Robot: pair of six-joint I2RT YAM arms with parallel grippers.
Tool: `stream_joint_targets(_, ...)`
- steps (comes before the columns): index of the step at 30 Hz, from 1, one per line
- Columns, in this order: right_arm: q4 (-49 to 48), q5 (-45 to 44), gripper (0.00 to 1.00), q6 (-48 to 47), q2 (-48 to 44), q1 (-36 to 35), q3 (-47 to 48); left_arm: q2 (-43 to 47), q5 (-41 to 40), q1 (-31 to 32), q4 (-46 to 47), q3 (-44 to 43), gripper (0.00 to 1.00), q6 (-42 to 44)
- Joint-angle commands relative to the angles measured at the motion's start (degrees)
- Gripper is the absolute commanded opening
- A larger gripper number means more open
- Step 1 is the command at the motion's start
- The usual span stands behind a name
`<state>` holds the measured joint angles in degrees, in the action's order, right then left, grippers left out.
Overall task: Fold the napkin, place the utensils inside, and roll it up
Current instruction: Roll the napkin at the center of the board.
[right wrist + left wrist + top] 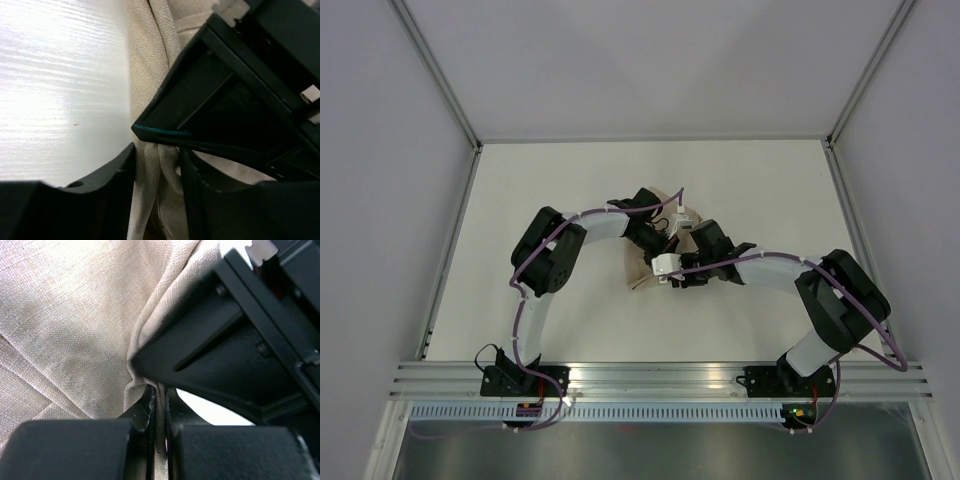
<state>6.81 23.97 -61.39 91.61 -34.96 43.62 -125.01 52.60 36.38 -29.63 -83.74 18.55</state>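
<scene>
The beige napkin is bunched up under both arms at the table's middle; only small tan bits show from above. My left gripper is shut on a thin fold of the napkin. My right gripper meets it from the right, its jaws closing round thicker bunched folds of the napkin. A thin teal strip, perhaps the fork's handle, shows along the edge of the left gripper's black body. The fork's tines are hidden.
The white table is walled at the left, back and right. An aluminium rail runs along the near edge by the arm bases. Purple cables run along both arms, which crowd each other at the middle.
</scene>
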Motion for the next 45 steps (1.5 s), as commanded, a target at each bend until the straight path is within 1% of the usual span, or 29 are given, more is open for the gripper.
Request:
stream_joint_targets(1, 1.53, -0.41, 0.37, -0.75, 1.2, -0.55, 1.65, -2.17, -2.94, 0.36, -3.24, 0.07, 0.02, 1.58)
stream_joint_targets(3, 2.85, -0.67, 0.3, -1.19, 1.55, -0.55, 2.0, -2.17, -2.33, 0.45, -3.33, -0.1, 0.02, 1.58)
stream_joint_targets(4, 4.34, -0.76, 0.24, -1.19, 1.72, -0.63, 2.35, -2.08, -2.06, 0.36, -3.24, -0.02, 0.02, 1.49)
stream_joint_targets(6, 5.75, -0.85, 0.2, -1.19, 2.08, -0.64, 2.79, -1.82, -1.8, 0.27, -3.16, -0.01, 0.04, 1.32)
stream_joint_targets(7, 6.63, -0.94, 0.16, -1.28, 1.99, -0.64, 2.88, -1.29, -1.88, 0.1, -2.63, 0.16, 0.1, 0.45)
stream_joint_targets(9, 7.51, -1.03, 0.13, -1.11, 2.08, -0.64, 2.96, -0.68, -1.71, -0.43, -0.27, 1.21, 0.2, -0.96)
stream_joint_targets(10, 7.95, -0.94, 0.1, -0.67, 2.17, -0.55, 3.14, 0.55, -1.62, -0.69, 0.96, 1.82, 0.22, -2.53)
stream_joint_targets(11, 8.39, -0.76, 0.09, -0.4, 2.6, -0.55, 3.4, 1.34, -1.54, -0.87, 3.41, 3.31, 0.24, -3.25)
stream_joint_targets(12, 9.53, -0.68, 0.08, 0.03, 3.13, -0.55, 3.93, 3.26, -2.06, -1.22, 7.44, 5.5, 0.29, -5.34)
stream_joint_targets(13, 10.06, -0.5, 0.07, 0.04, 3.13, -0.55, 4.46, 3.28, -2.67, -1.4, 7.48, 5.52, 0.29, -6.32)
stream_joint_targets(14, 10.68, -0.15, 0.06, 0.99, 3.65, -0.63, 4.98, 5.54, -2.76, -1.75, 9.13, 7.87, 0.29, -7.2)
stream_joint_targets(15, 12.25, 0.2, 0.04, 1.35, 3.92, -0.37, 6.12, 6.79, -3.37, -2.45, 14.28, 9.29, 0.3, -10.51)
stream_joint_targets(18, 15.41, 0.99, 0.03, 2.15, 5.15, -0.28, 8.14, 11.18, -5.39, -4.47, 22.75, 14.12, 0.32, -15.19)
stream_joint_targets(19, 16.04, 1.26, 0.03, 2.41, 5.33, -0.28, 8.5, 12.32, -6.71, -4.91, 25.03, 15.35, 0.32, -19.9)
stream_joint_targets(22, 19.11, 1.78, 0.02, 3.46, 6.64, -0.37, 10.69, 16.02, -9.34, -5.97, 31.09, 18.79, 0.34, -24.41)
stream_joint_targets(27, 23.06, 3.45, 0.01, 4.17, 8.31, 0.15, 14.03, 21.21, -12.42, -6.41, 36.03, 21.08, 0.34, -28.03)
stream_joint_targets(29, 25.52, 5.47, 0.0, 4.08, 10.41, 0.77, 15.88, 22.7, -15.49, -6.32, 38.5, 22.21, 0.33, -30.05)
stream_joint_targets(30, 28.15, 7.57, 0.0, 3.99, 11.21, 1.81, 17.71, 23.23, -19.51, -6.5, 38.85, 22.57, 0.32, -31.02)
stream_joint_targets(32, 30.97, 8.9, 0.01, 3.29, 12.88, 2.61, 19.48, 26.3, -25.41, -6.93, 41.04, 25.46, 0.29, -32.77)
stream_joint_targets(33, 33.16, 10.65, 0.0, 3.29, 13.41, 3.57, 20.88, 27.79, -28.75, -7.46, 43.84, 27.56, 0.28, -34.7)
stream_joint_targets(34, 34.05, 11.18, 0.01, 3.03, 13.85, 4.11, 21.51, 29.02, -30.17, -7.64, 46.48, 29.76, 0.29, -35.59)
stream_joint_targets(36, 36.94, 11.45, 0.0, 2.24, 15.43, 4.72, 23.69, 32.01, -34.39, -7.64, 50.97, 34.6, 0.3, -36.56)
stream_joint_targets(37, 37.74, 11.98, 0.0, 1.54, 16.31, 4.99, 24.4, 33.07, -35.71, -7.55, 52.81, 38.96, 0.3, -37.17)
stream_joint_targets(38, 38.62, 12.68, 0.0, 1.27, 16.93, 5.42, 25.63, 36.12, -37.9, -7.55, 59.01, 41.88, 0.31, -37.96)
stream_joint_targets(40, 41.52, 14.08, 0.01, 0.83, 18.42, 6.57, 27.3, 39.65, -40.71, -7.12, 65.98, 48.12, 0.32, -38.58)
stream_joint_targets(41, 42.75, 14.53, 0.0, 0.31, 20.34, 6.83, 28.18, 41.15, -42.13, -6.85, 68.8, 53.2, 0.33, -38.15)
stream_joint_targets(42, 45.11, 14.96, 0.0, -0.13, 21.32, 7.36, 30.11, 43.86, -43.1, -6.33, 72.83, 55.07, 0.33, -36.23)
stream_joint_targets(44, 47.58, 16.46, 0.0, -1.45, 24.29, 7.89, 33.18, 45.38, -44.07, -5.01, 74.53, 57.8, 0.33, -33.85)
stream_joint_targets(45, 50.12, 16.99, 0.0, -1.72, 25.27, 8.5, 34.16, 46.25, -45.03, -4.13, 75.67, 58.34, 0.32, -31.23)
